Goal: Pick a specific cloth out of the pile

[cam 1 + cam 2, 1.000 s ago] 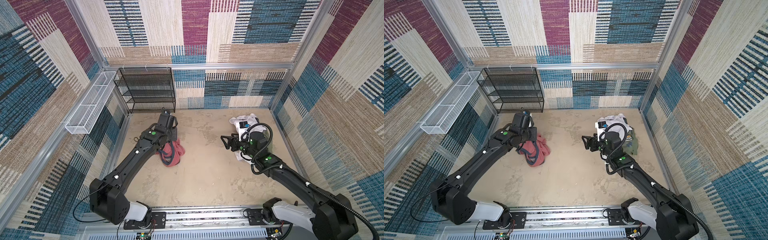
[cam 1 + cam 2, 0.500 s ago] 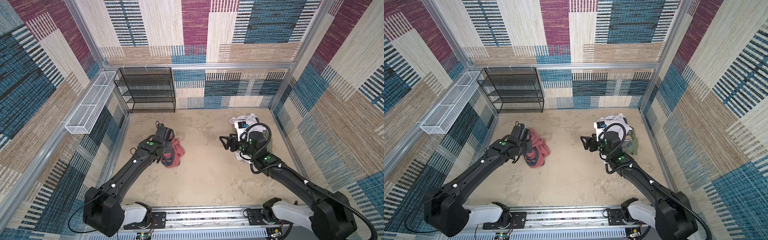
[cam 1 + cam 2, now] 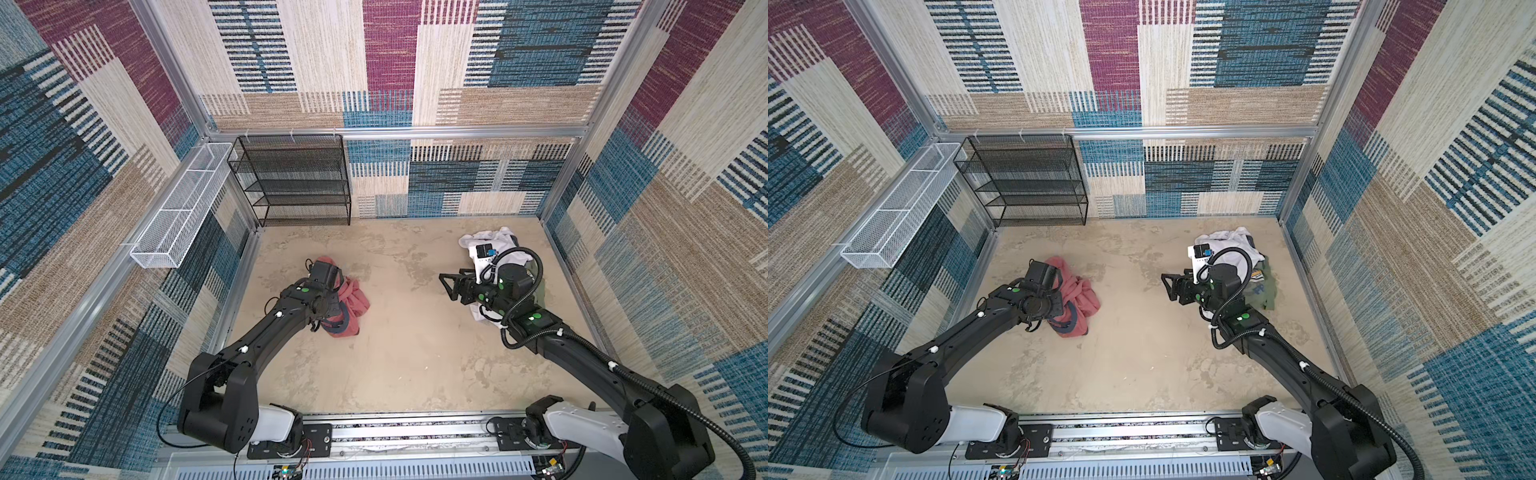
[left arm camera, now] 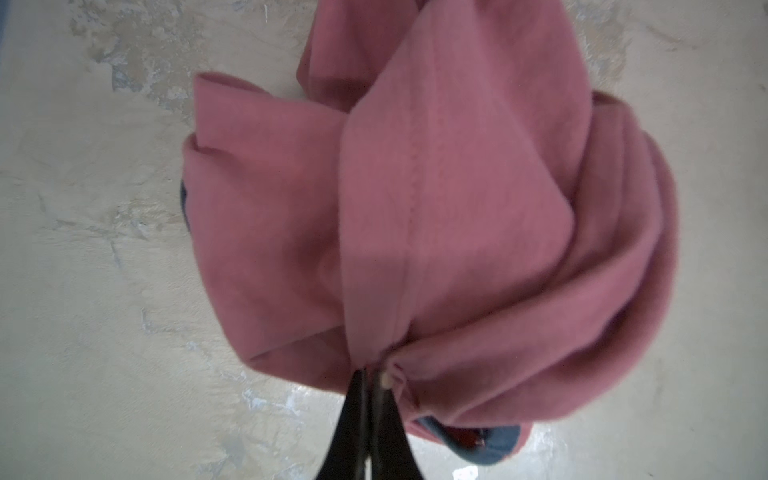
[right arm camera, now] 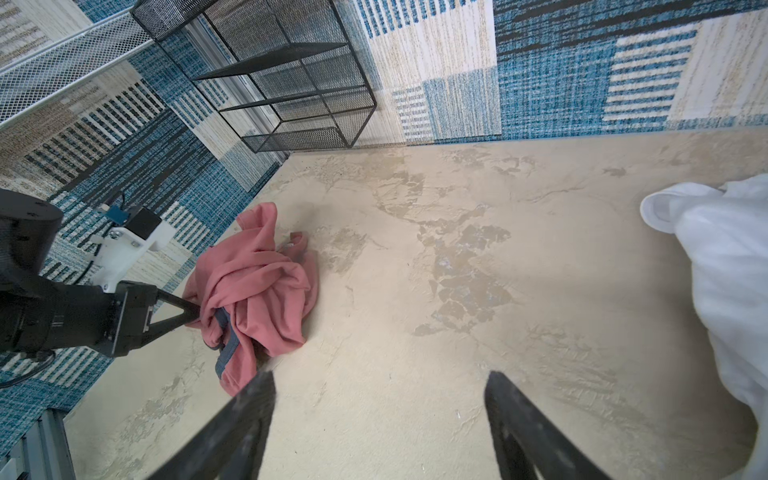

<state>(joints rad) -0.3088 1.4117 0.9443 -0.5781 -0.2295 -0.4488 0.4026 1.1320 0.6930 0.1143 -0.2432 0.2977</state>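
At the left claw (image 4: 371, 376), pinched tight on a fold of the cloth (image 4: 436, 216), hold firm and let go only once the heap lies slack on the surface (image 3: 415, 357) (it sits well apart from the pile (image 3: 1229, 245)). Your left arm (image 3: 266, 332) stretches forward, wrist low; the right claw (image 5: 380, 376) hangs spread and empty near the pile.
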